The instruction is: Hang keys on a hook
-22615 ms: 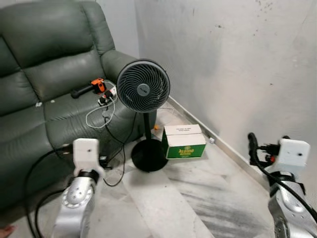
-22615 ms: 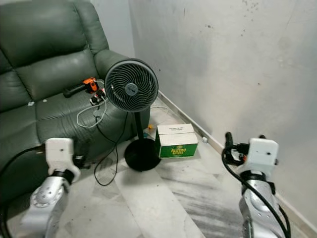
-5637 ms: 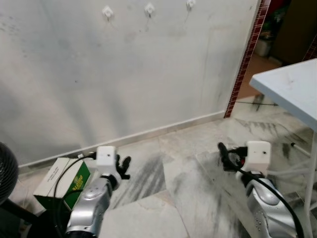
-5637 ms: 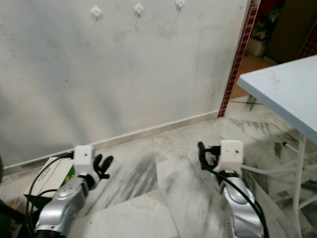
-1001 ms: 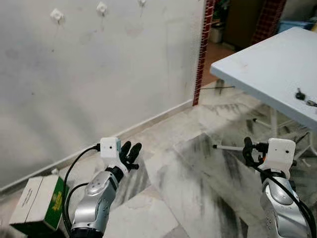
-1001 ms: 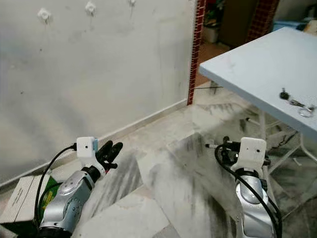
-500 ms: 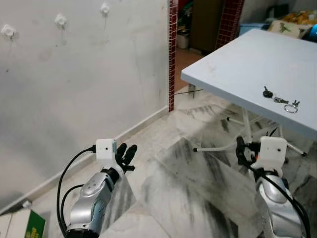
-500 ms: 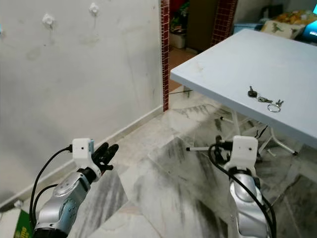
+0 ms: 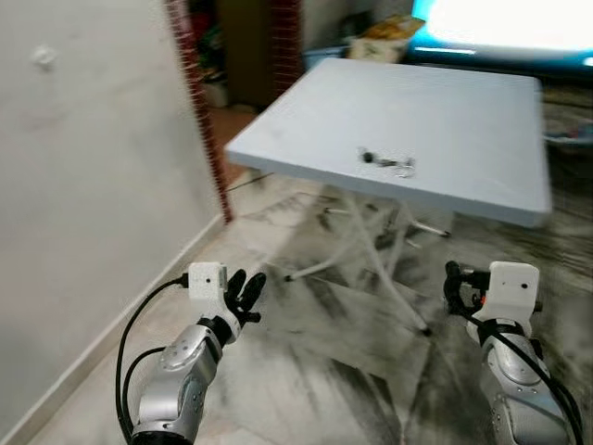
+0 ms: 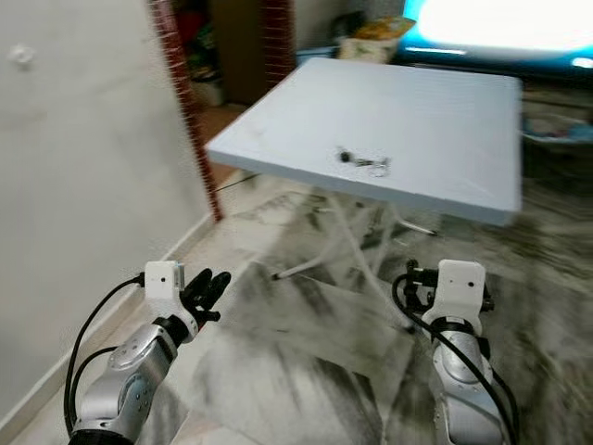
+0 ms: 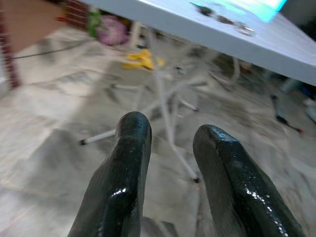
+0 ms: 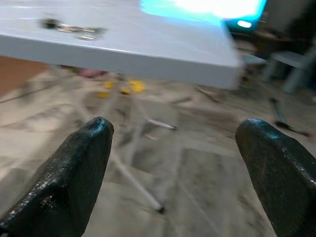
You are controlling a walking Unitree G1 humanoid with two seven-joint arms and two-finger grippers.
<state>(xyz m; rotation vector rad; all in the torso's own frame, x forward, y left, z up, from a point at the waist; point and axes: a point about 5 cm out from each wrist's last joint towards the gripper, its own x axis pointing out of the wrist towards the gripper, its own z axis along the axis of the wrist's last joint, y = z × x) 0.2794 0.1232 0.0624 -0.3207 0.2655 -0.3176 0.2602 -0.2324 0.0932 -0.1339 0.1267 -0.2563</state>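
A small bunch of keys (image 9: 389,162) on a ring lies on the pale blue-grey folding table (image 9: 454,102) ahead of me, near its front edge. They also show beyond my right fingers as keys (image 12: 69,27). One white hook (image 9: 42,56) sits high on the wall at far left. My left gripper (image 9: 248,278) is held at about table-top height, its fingers (image 11: 131,163) a little apart and holding nothing. My right gripper (image 9: 454,280) is at about table-top height in front of the table, wide open and empty, well short of the keys.
A grey-white wall (image 9: 93,185) runs along my left and ends at a red brick pillar (image 9: 190,83) beside a dark doorway. White folding legs (image 9: 371,250) stand under the table on the marble floor. A bright screen (image 9: 500,23) glows behind the table.
The camera has swung to the right: the table and keys now sit in the centre and nearer, and the wall hooks have slid off to the left. Both grippers have moved and turned with the camera.
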